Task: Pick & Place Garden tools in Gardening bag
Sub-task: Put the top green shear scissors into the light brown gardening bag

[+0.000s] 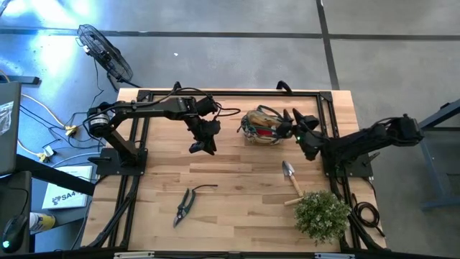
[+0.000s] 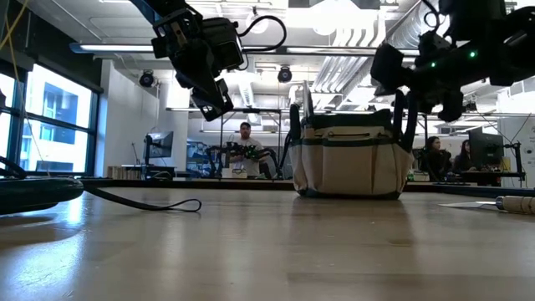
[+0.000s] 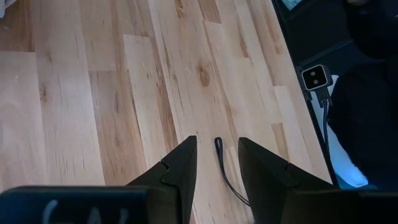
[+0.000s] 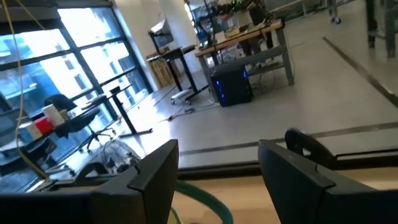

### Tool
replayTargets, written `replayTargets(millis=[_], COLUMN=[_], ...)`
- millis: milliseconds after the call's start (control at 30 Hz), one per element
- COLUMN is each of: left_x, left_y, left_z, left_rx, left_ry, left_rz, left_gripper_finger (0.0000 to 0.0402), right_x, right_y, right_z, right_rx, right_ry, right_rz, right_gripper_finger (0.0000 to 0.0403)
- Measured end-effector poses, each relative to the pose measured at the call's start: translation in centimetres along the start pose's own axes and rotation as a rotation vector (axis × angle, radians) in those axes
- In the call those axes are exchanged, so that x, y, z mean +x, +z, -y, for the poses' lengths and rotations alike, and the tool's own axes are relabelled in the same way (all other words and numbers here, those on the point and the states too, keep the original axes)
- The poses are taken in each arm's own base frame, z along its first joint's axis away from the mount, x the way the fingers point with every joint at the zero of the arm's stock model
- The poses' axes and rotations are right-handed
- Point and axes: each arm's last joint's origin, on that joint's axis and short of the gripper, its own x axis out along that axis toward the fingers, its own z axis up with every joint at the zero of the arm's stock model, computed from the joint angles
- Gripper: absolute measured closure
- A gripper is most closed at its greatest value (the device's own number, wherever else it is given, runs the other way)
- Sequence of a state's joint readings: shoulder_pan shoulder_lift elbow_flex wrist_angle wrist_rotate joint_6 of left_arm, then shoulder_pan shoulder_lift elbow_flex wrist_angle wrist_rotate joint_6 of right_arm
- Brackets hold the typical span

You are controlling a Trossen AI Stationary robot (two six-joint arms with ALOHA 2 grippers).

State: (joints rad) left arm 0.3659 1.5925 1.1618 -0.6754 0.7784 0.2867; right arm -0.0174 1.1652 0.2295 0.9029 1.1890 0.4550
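The gardening bag (image 1: 262,126), olive-tan with dark green trim, stands upright on its base at the far middle of the table (image 2: 351,163); something red shows inside it. My right gripper (image 1: 293,130) hovers level at the bag's right rim, open (image 4: 217,149), with nothing between its fingers. My left gripper (image 1: 203,144) hangs above the table left of the bag, tipped down and open (image 3: 217,142). A trowel (image 1: 290,176) with a pale wooden handle lies flat at the right. Dark pruning shears (image 1: 184,206) with a strap loop (image 3: 219,149) lie near the front.
A bushy green plant (image 1: 322,214) stands at the near right corner, close to the trowel's handle. A dark metal frame (image 1: 230,93) runs along the table's edges. Bare wood lies between the shears and the bag. People sit in the room behind the table (image 2: 244,150).
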Motion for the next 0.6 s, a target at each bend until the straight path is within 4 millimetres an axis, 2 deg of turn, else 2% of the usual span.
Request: replayTargets(millis=[300,600], left_x=[0.0,0.0], left_y=[0.0,0.0], left_z=[0.0,0.0], left_rx=[-0.003,-0.007], left_ry=[-0.001,-0.001], left_rz=[-0.003,-0.004], left_gripper_finger=[0.0288,0.0288], right_x=[0.5,0.5], right_y=[-1.8,-0.5], right_z=[0.3,-0.2], right_rx=[-0.022,-0.06], right_ry=[-0.007,-0.063], right_rz=[-0.057,0.034], right_gripper_finger=[0.0192,0.0192])
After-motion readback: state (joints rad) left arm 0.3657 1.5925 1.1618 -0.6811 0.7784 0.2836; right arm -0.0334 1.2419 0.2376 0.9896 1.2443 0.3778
